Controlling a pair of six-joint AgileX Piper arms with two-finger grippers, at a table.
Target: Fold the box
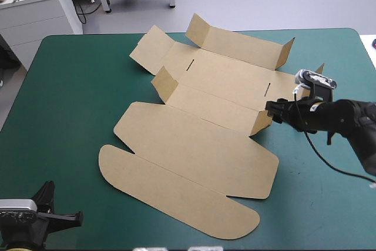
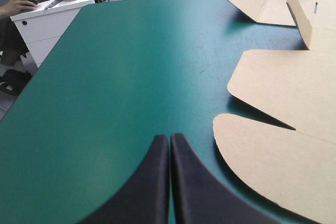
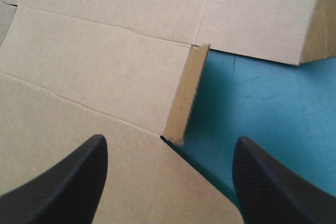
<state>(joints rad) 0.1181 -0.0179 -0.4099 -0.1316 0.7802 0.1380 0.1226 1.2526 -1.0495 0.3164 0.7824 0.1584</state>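
Observation:
The brown box (image 1: 200,139) lies mostly flat in the middle of the teal-green table, its rounded lid panels toward the near edge. A far wall (image 1: 241,42) and two short side flaps (image 1: 164,83) stand raised. My right gripper (image 1: 272,110) is open at the box's right side, right by the raised right flap (image 1: 262,123). In the right wrist view that flap (image 3: 186,95) stands on edge just ahead of the open gripper (image 3: 170,145), the board (image 3: 105,66) under one finger. My left gripper (image 1: 73,218) is shut at the near left corner, apart from the box (image 2: 289,103); its fingers (image 2: 157,156) meet.
Bare teal-green cover (image 1: 64,98) stretches left of the box and also to its right (image 1: 317,192). A white cabinet (image 1: 35,10) stands beyond the table's far left corner.

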